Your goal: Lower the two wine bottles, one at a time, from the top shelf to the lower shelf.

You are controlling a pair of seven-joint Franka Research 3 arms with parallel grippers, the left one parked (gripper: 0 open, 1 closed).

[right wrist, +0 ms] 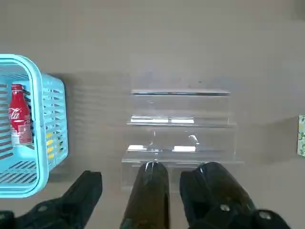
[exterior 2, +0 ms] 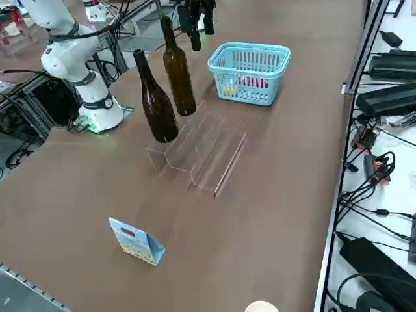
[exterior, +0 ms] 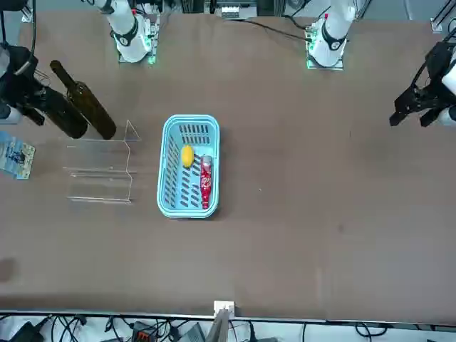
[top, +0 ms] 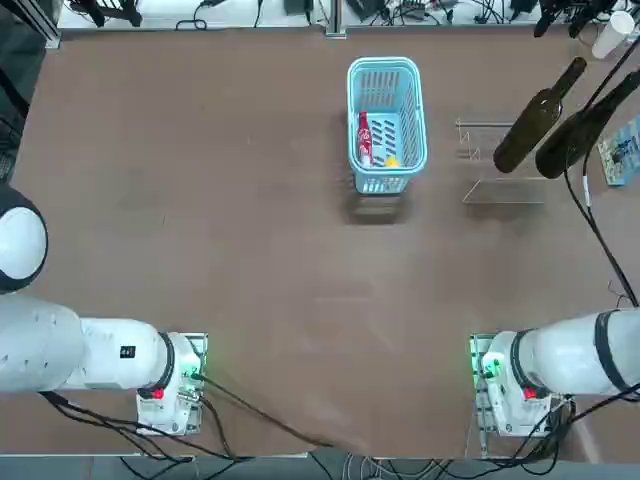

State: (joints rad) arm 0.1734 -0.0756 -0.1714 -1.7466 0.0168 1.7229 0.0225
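Note:
Two wine bottles stand upright side by side on the top shelf [right wrist: 183,156] of the clear stepped stand, a brown one [exterior: 91,110] [exterior 2: 180,75] nearer the basket and a darker one [exterior: 65,117] [exterior 2: 158,104] beside it. Both also show in the top view, the brown bottle [top: 532,125] and the darker bottle [top: 578,135]. The lower shelf [right wrist: 181,107] [exterior 2: 218,156] is bare. My right gripper [right wrist: 151,180] hovers high on the far side of the bottles, open. The brown bottle's body [right wrist: 150,195] shows between its wide-apart fingers. At the front view's left edge the black right gripper [exterior: 25,92] covers the darker bottle's neck.
A light-blue basket [top: 352,110] [exterior: 165,171] holds a red cola bottle [exterior: 206,182] and a yellow item [exterior: 187,155], left of the stand from the robot's side. A small blue printed pack [exterior 2: 136,242] stands near the table's right edge. A black cable [top: 595,225] trails there.

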